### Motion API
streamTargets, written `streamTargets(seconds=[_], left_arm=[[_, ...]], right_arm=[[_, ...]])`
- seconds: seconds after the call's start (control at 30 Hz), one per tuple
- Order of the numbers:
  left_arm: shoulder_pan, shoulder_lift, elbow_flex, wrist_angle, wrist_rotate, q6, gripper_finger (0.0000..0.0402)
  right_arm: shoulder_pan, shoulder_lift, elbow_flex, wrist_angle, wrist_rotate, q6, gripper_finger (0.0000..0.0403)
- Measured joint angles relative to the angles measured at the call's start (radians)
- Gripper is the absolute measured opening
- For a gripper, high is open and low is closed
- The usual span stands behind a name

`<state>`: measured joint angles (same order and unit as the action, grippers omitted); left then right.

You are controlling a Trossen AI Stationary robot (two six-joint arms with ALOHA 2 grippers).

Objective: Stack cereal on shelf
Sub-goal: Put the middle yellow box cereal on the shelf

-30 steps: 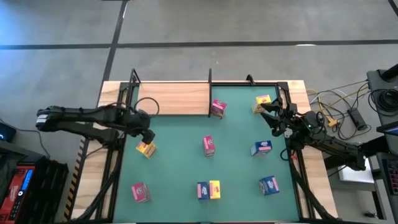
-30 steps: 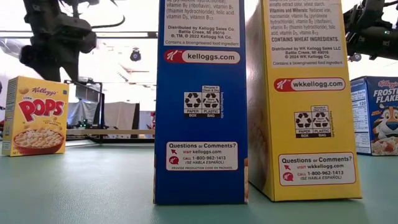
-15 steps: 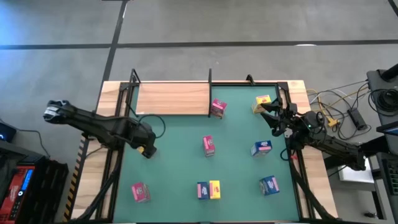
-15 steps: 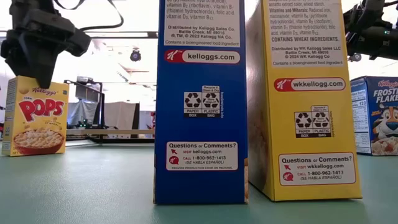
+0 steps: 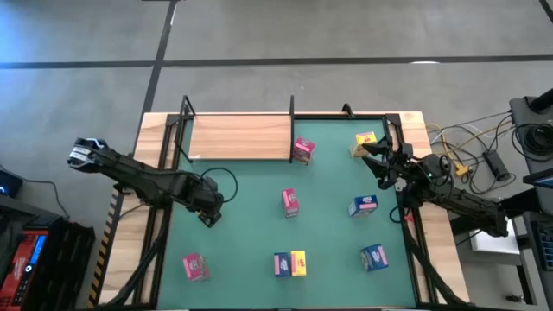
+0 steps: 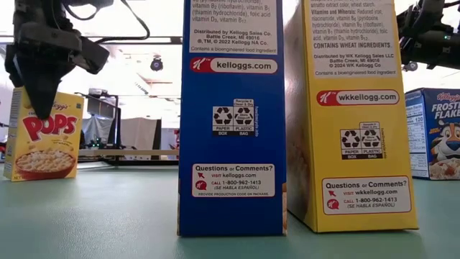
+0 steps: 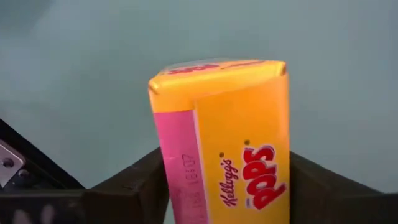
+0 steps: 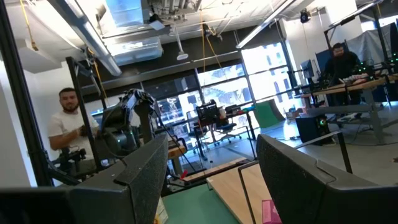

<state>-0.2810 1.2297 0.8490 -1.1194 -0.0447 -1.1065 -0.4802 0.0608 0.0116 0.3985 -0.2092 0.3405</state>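
A green table mat (image 5: 259,242) covers the wooden table, with the shelf (image 5: 240,136), a pale board between thin black uprights, along the far edge; concrete floor lies beyond.

The left arm reaches in from the table's left side, bent low, its left gripper (image 5: 207,211) pointing down at the mat in front of the shelf's left half. From above, the gripper covers the box beneath it. In the left wrist view the yellow Pops box (image 7: 224,143) stands between the two dark fingers (image 7: 134,186), which sit against its sides; the jaws are closing on the box. In the low view that box (image 6: 44,144) tilts slightly under the gripper (image 6: 39,86).

The right arm stretches in from the table's right side and hovers well right of the shelf, the right gripper (image 5: 373,157) with its jaws parted and holding nothing, just beside another yellow box (image 5: 364,142).

Other cereal boxes are scattered on the mat: a pink box (image 5: 302,150) touching the shelf's right front corner, another pink one (image 5: 290,202) near mid-mat, a third pink one (image 5: 194,266) at the near left, a blue and yellow pair (image 5: 289,263) side by side at the near edge, and two blue boxes (image 5: 364,206) (image 5: 373,257) on the right.

In the right wrist view, a person (image 8: 65,127) stands in the room behind.
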Motion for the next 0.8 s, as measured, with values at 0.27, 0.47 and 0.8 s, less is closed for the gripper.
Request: streamTargets(seconds=[0.27,0.47,0.8], left_arm=[[0.000,-0.020,0.000,0.002,-0.043,0.045,0.0130],[0.001,-0.024,0.000,0.011,-0.073,0.108,0.0132],[0.009,-0.036,0.005,0.018,-0.153,0.225,0.0134]], right_arm=[[0.000,0.000,0.000,0.000,0.000,0.000,0.0235],[0.000,0.000,0.000,0.000,0.000,0.000,0.0235],[0.000,0.000,0.000,0.000,0.000,0.000,0.0235]])
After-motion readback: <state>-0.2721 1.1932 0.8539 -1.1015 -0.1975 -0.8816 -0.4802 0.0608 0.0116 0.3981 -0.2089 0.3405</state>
